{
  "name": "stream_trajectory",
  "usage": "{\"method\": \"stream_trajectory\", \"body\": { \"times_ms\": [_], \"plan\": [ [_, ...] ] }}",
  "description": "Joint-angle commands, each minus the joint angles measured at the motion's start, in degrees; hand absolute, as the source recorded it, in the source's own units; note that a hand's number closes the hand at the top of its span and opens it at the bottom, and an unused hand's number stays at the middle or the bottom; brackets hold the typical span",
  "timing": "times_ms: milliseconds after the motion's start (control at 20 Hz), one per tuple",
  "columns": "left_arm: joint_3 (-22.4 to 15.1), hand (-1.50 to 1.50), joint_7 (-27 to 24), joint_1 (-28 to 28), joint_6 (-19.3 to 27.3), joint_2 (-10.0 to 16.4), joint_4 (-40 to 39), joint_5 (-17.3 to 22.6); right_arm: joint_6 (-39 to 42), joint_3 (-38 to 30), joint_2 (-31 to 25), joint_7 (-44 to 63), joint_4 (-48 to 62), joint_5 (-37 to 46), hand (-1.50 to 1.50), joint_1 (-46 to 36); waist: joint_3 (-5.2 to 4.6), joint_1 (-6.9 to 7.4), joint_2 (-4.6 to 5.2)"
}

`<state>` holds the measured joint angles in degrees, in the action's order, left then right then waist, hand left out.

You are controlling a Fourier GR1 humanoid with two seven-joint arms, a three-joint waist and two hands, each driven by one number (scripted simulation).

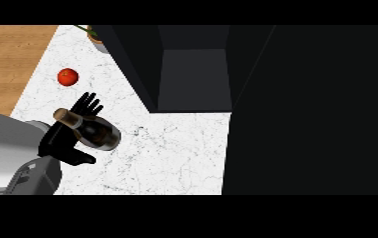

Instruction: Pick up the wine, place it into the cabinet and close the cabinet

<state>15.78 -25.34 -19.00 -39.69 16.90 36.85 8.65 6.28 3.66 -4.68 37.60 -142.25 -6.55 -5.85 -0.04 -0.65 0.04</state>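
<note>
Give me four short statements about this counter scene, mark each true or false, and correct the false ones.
1. The wine bottle is inside the cabinet. False: it is outside the cabinet, at the left hand over the counter.
2. A red fruit lies on the counter beyond the left hand. True.
3. The cabinet is open, with its inside showing. True.
4. The right hand is beside the wine bottle. False: only the left hand is there; the right hand is not in view.
</note>
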Motion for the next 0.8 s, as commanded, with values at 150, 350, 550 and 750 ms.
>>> {"method": "stream_trajectory", "body": {
  "times_ms": [150, 350, 550, 750],
  "plan": [
    [-0.54, -1.5, -6.08, -2.56, -3.6, 0.01, -6.38, -0.86, -0.42, -3.78, -1.32, 4.61, -7.26, -6.95, -1.5, -0.93, -0.04, -0.4, 0.09],
    [-0.06, -1.5, -6.02, -3.3, -4.22, 0.17, -7.88, 0.4, 0.1, -1.41, 0.15, 2.19, -4.72, -4.23, -1.5, 0.94, -0.01, -0.1, 0.06],
    [-0.75, 1.5, -5.6, -4.02, -6.46, -0.67, -8.33, 1.19, 0.58, -0.18, 0.24, 3.15, -7.73, -4.78, -1.5, 2.92, -0.02, -0.59, 0.03],
    [-3.71, 1.5, -6.84, -3.51, -7.36, -2.76, -4.64, -0.25, -0.09, -0.09, 0.6, 2.88, -6.82, -4.07, -1.5, 2.23, 0.01, -0.31, -0.09]
  ]
}}
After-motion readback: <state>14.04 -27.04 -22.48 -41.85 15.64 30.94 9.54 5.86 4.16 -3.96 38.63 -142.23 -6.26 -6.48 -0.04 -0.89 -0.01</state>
